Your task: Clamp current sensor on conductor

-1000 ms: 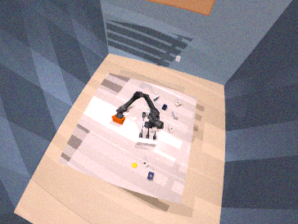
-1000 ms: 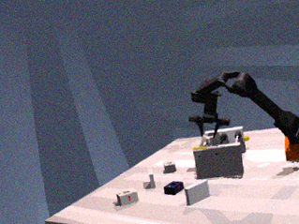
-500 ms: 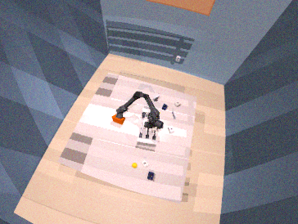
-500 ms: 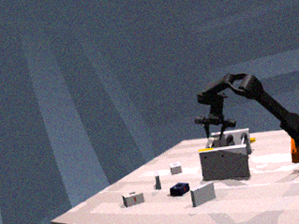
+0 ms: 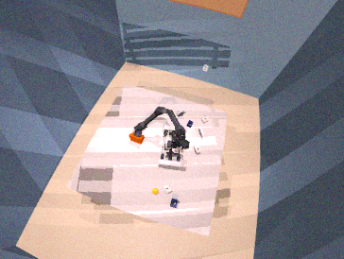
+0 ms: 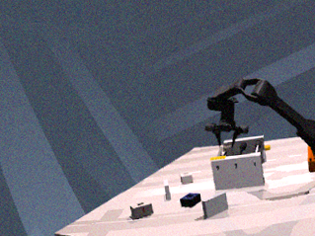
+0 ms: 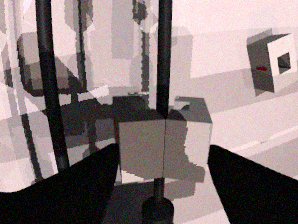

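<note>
My gripper (image 5: pixel 178 148) (image 6: pixel 227 144) (image 7: pixel 162 151) points down over the grey rack (image 5: pixel 172 164) (image 6: pixel 238 173) and is shut on the grey sensor. The sensor (image 7: pixel 142 147) sits between both fingertips, its two halves meeting at a seam facing the camera. Its far side shows a gap between the halves. A black conductor (image 7: pixel 164 55) runs into that gap and shows again below the sensor. A second conductor (image 7: pixel 46 55) stands to the left. The sensor's arrow is not readable. The LOAD marker is not readable, and whether the latch is caught is hidden.
A pale block with a square hole (image 7: pixel 259 57) stands right of the rack. A dark blue block (image 5: pixel 190 124) (image 6: pixel 190 199), a grey panel (image 6: pixel 215 205) and a grey block (image 6: pixel 142 211) stand nearby. A yellow ball (image 5: pixel 155 191) and another dark blue block (image 5: pixel 172 205) lie beyond the rack.
</note>
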Motion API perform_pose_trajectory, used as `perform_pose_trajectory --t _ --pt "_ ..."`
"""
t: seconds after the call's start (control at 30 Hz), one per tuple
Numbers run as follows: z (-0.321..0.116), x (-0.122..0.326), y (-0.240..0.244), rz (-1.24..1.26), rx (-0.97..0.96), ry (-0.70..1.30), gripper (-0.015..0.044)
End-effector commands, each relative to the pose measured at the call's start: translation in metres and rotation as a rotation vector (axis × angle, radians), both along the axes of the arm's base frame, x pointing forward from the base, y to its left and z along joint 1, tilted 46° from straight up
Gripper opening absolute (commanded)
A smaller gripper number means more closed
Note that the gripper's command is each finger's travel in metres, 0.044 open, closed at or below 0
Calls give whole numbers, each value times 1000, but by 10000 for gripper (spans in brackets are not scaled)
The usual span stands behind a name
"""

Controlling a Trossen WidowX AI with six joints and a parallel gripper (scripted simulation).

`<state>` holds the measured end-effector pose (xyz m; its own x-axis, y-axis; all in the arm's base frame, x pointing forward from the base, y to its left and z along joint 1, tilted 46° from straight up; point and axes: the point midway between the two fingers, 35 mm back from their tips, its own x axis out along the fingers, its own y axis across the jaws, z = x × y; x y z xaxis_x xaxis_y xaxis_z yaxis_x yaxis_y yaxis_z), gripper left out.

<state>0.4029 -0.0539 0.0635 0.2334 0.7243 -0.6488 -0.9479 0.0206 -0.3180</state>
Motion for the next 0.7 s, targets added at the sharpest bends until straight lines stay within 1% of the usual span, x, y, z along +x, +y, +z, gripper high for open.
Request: perform_pose_trajectory --t 0.0,0.5,0.67 --pt "-1 4 -1 25 -13 22 0" --pt "1 12 2 128 -42 123 0" --pt "1 11 4 106 -31 105 131"
